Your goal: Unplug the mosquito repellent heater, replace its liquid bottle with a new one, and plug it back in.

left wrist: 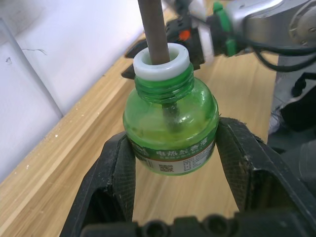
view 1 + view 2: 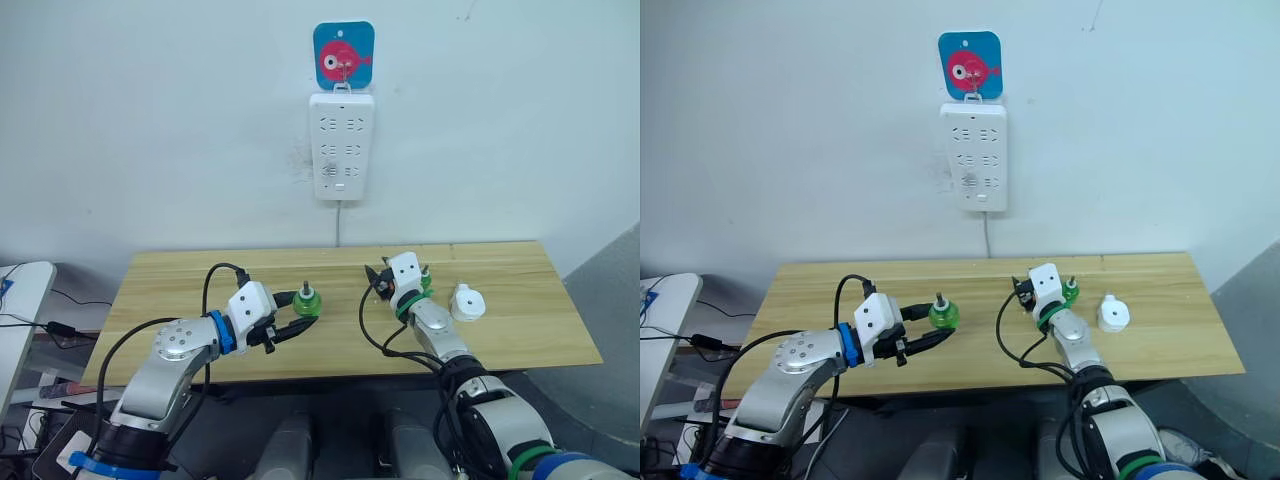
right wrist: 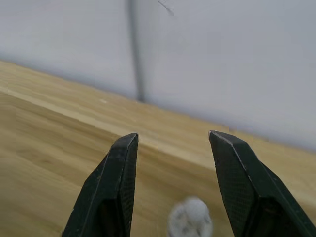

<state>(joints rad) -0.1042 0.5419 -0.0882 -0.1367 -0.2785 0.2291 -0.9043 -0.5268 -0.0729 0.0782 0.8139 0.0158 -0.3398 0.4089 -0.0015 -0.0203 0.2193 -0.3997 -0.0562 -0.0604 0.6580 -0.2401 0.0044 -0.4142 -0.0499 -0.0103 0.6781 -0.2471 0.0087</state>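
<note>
Left eye view first, reading from the robot's left and taking the light wooden tabletop (image 2: 200,275) as the landmark. The left gripper (image 2: 291,326) reaches over the middle of that tabletop, and its two black fingers are closed on a small green translucent liquid bottle (image 2: 306,303) with a white collar and a dark wick rod standing out of its neck. In the left wrist view the same bottle (image 1: 170,128) sits upright between the finger pads (image 1: 117,170), which press against its label band from both sides.

Further right over the tabletop is the right gripper (image 3: 173,139). Its fingers stand apart with nothing between them, tips pointing toward the back edge of the tabletop and the white wall behind it. A second green bottle (image 2: 426,281) stands on the tabletop just beside that wrist, partly hidden by it.

Right of that again, the small white rounded plastic mosquito repellent heater (image 2: 466,302) lies on the tabletop near its right end, unplugged and apart from both grippers.

Above the back edge of the tabletop, a tall white power strip (image 2: 342,144) hangs on the wall under a blue square hook plate with a red fish (image 2: 343,55), its thin white cord (image 2: 337,222) dropping toward the tabletop.
</note>
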